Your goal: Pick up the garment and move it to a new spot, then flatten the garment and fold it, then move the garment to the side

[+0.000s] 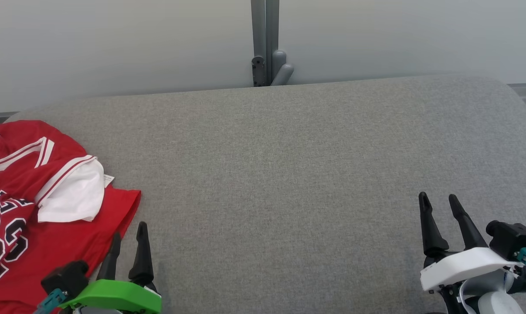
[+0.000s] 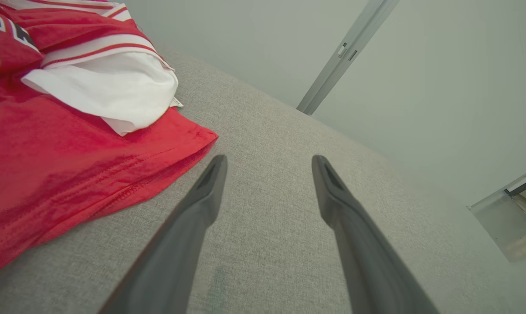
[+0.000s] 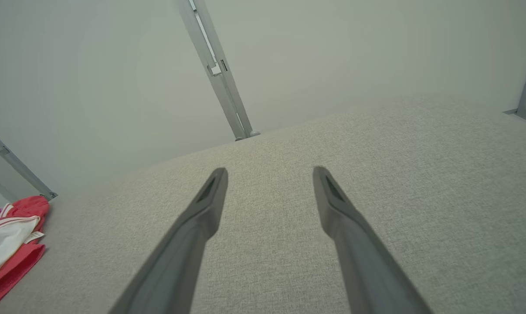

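The red shirt (image 1: 62, 244) lies crumpled on the left of the desk (image 1: 289, 174). It looks soft, light and floppy, so grab its hem corner. The left pincer (image 1: 129, 231), just beside it, and the right pincer (image 1: 438, 197) are open and empty.

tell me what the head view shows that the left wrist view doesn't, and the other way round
Head view adds: the right gripper, open over the bare grey cushion, well away from the red jersey. Left wrist view adds: the hem stitching up close and a pale framed panel at its lower right. Both share: the jersey's white fold, the open left gripper beside the hem, and the grey post.
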Robot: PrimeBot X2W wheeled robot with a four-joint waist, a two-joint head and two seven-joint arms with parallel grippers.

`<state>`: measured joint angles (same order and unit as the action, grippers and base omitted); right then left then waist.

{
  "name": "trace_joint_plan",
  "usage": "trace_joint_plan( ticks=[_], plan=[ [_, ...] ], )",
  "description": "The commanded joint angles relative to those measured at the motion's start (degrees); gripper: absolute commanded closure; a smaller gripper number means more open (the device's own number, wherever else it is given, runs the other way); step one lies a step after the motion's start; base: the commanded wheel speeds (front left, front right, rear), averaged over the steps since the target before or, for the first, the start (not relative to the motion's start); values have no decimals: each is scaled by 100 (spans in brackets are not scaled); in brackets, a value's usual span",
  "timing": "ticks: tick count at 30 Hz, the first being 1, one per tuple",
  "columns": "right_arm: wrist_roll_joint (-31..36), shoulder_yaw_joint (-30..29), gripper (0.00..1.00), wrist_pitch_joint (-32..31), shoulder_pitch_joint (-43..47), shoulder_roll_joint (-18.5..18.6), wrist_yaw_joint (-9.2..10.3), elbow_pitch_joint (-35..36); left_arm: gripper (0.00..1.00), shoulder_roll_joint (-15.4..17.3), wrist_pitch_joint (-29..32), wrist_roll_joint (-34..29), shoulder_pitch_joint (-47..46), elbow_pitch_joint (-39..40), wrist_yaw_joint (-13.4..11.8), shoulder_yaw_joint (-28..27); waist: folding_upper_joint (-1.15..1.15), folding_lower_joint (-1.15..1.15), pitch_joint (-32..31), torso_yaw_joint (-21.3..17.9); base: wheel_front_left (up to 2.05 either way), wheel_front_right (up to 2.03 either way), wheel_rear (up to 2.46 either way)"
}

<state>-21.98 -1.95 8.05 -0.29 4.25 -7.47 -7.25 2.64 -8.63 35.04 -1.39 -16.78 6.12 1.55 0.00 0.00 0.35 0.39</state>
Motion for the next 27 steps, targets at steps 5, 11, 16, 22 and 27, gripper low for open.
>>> trace_joint_plan(
  ticks=[5,11,16,22,27],
  plan=[
    [455,62,0,125,-3,66,-2,103,0,24,-105,-454,-3,23,50,-14,0,0,14,21,0,0,0],
    [791,134,0,207,10,79,-2,136,0,25,-186,-890,-9,130,64,-78,0,0,24,25,0,0,0],
    [1075,122,0,291,40,80,-2,151,0,28,-266,-1307,12,275,79,-87,0,0,25,10,0,0,0],
    [1349,126,0,375,41,87,-3,164,0,30,-329,-1659,60,308,97,-66,0,0,31,-16,0,0,0],
    [1536,79,0,440,53,82,-3,177,0,54,-391,-1930,64,279,110,-64,0,0,43,-37,0,0,0]
  ],
)
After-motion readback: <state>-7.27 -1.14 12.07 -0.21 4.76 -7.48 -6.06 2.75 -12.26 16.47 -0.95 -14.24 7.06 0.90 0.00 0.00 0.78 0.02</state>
